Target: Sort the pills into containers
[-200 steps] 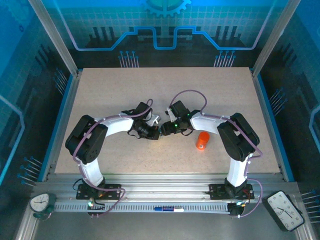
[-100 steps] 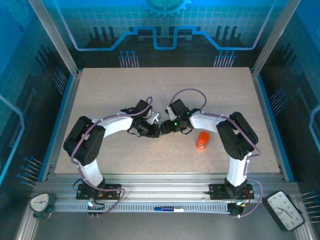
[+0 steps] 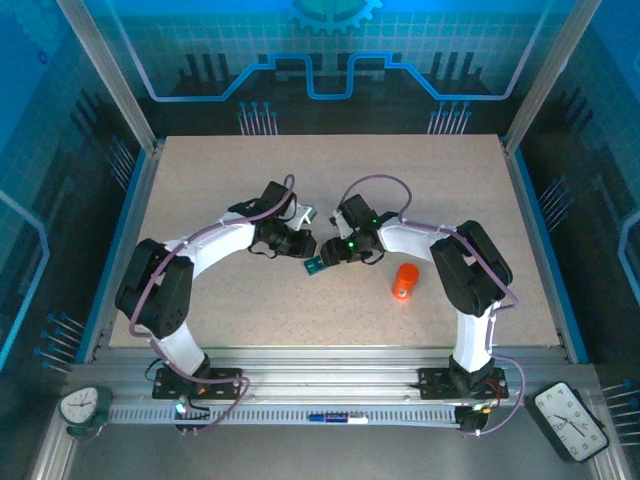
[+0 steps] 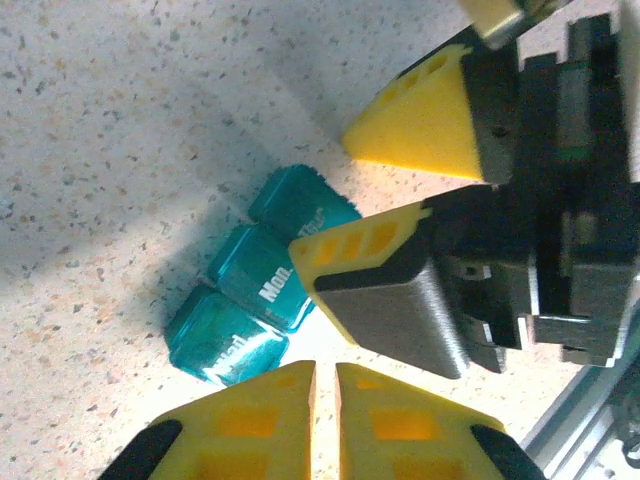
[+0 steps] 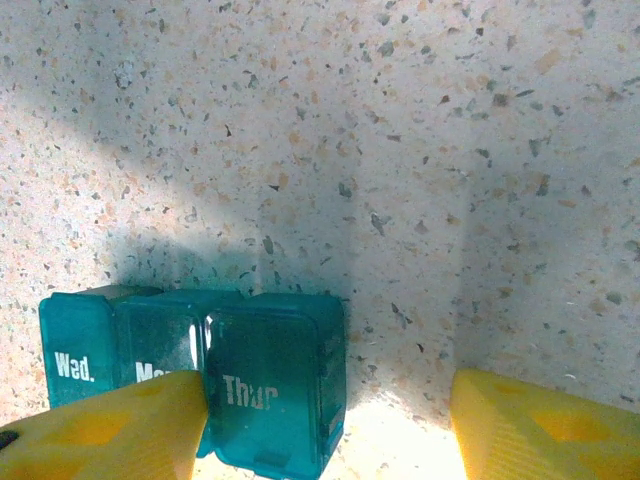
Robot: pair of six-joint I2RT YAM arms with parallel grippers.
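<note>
The containers are one dark-teal pill box [image 3: 314, 266], a strip of lidded squares lying flat on the speckled table. In the right wrist view the pill box [image 5: 270, 385] reads "Wed.", "Mon." and "Thur."; all its lids are shut. My right gripper [image 5: 330, 430] is open, the box's "Thur." end lying between its fingers, close against the left one [image 5: 110, 430]. My left gripper [image 4: 325, 400] hovers just beside the pill box [image 4: 255, 300], jaws shut to a thin slit with nothing in it. Both grippers, left [image 3: 304, 250] and right [image 3: 330, 257], meet over the box. The pills are hidden.
An orange bottle [image 3: 404, 283] stands upright to the right of the right gripper, beside that arm's forearm. The table [image 3: 200, 180] has free room at the back and on the left. The right gripper's yellow fingers [image 4: 425, 125] crowd the left wrist view.
The left arm has drawn back up and to the left, uncovering the teal pill box in the top view. Its jaws have eased apart slightly. The right arm has barely moved.
</note>
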